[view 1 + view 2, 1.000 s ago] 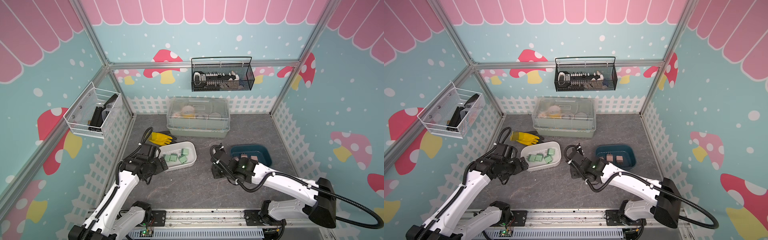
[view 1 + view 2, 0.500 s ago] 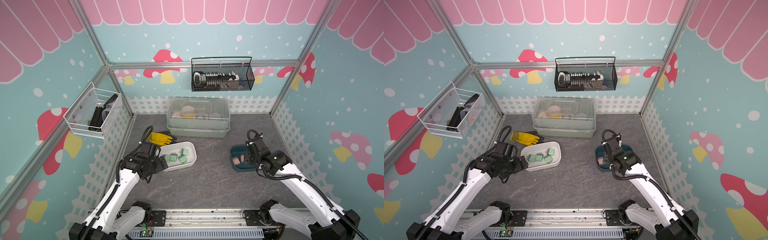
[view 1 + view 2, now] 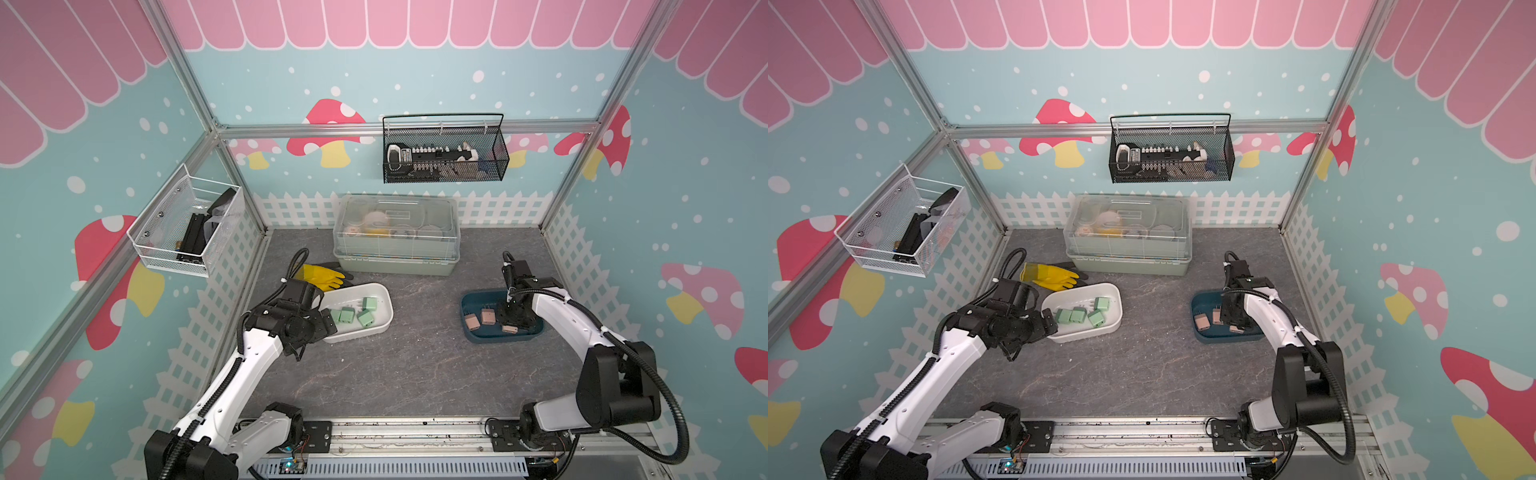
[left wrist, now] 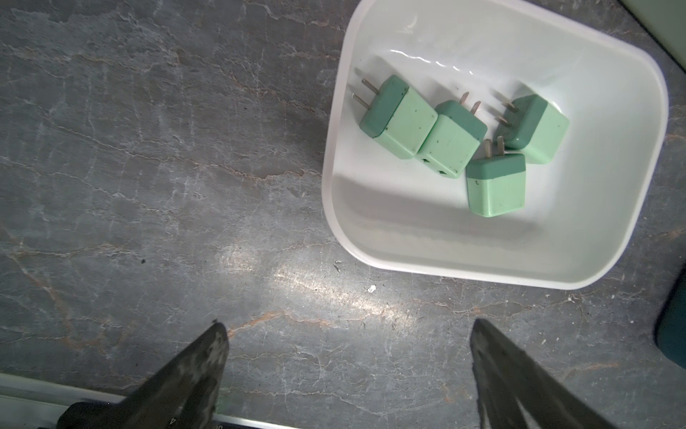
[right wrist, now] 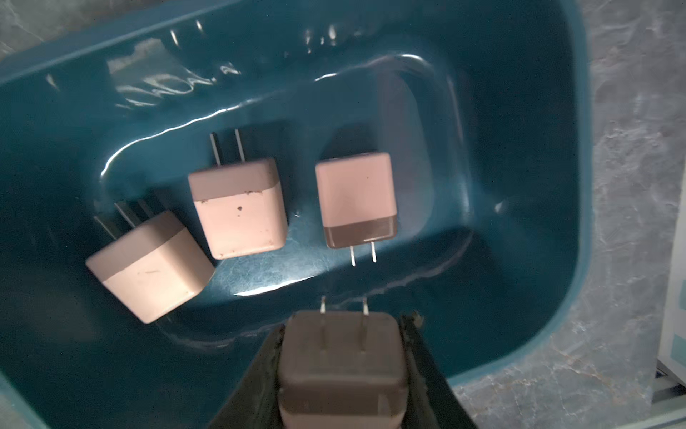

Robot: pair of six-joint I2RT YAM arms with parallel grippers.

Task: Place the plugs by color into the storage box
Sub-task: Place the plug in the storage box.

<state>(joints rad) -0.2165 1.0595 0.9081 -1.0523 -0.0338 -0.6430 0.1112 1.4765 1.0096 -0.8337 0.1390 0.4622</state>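
Observation:
The white storage box [image 3: 384,328] [image 3: 1059,334] [image 4: 557,230] holds several mint green plugs [image 3: 345,316] [image 3: 1076,316] [image 4: 453,139]. My left gripper [image 3: 328,322] [image 3: 1050,324] [image 4: 349,327] stands open and empty over bare table at that box's left end. Three salmon pink plugs [image 3: 487,316] [image 3: 1201,321] [image 5: 241,211] lie in the dark teal storage box [image 3: 498,338] [image 3: 1225,337] [image 5: 519,185]. Low inside the teal box, my right gripper [image 3: 512,320] [image 3: 1232,318] [image 5: 343,330] is shut on another pink plug [image 5: 341,356], prongs pointing away from the wrist.
A yellow glove [image 3: 322,276] lies behind the white box. A large translucent lidded box [image 3: 397,237] stands at the back. A black wire basket [image 3: 444,153] hangs on the back wall and a white mesh basket [image 3: 187,228] on the left wall.
My right arm swung from the table's middle over to the teal box, carrying the pink plug, and has come down inside it. The left arm has barely moved.

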